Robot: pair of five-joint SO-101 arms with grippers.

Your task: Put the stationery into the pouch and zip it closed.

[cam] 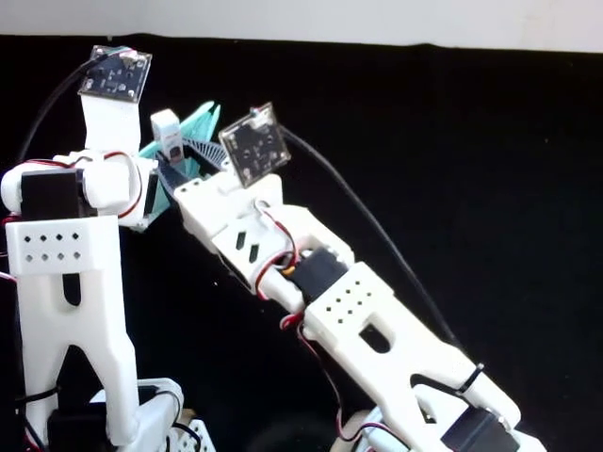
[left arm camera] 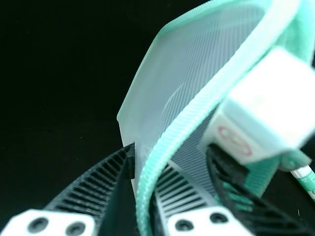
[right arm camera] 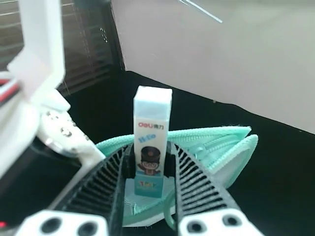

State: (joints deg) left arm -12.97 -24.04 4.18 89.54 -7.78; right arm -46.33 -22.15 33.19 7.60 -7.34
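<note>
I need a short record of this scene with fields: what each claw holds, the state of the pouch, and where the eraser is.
left claw: shut on the pouch edge
right claw: shut on the eraser
eraser: upright, over the open pouch mouth; cannot tell if its lower end is inside
pouch: mint green mesh, zipper open
table: black surface

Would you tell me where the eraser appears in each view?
High view: eraser upright between the two camera boards, against the pouch.
Left wrist view: eraser close up, at the pouch rim.
Right wrist view: eraser upright between the fingers of the right gripper.
Shared landmark: the mint-green pouch.
</note>
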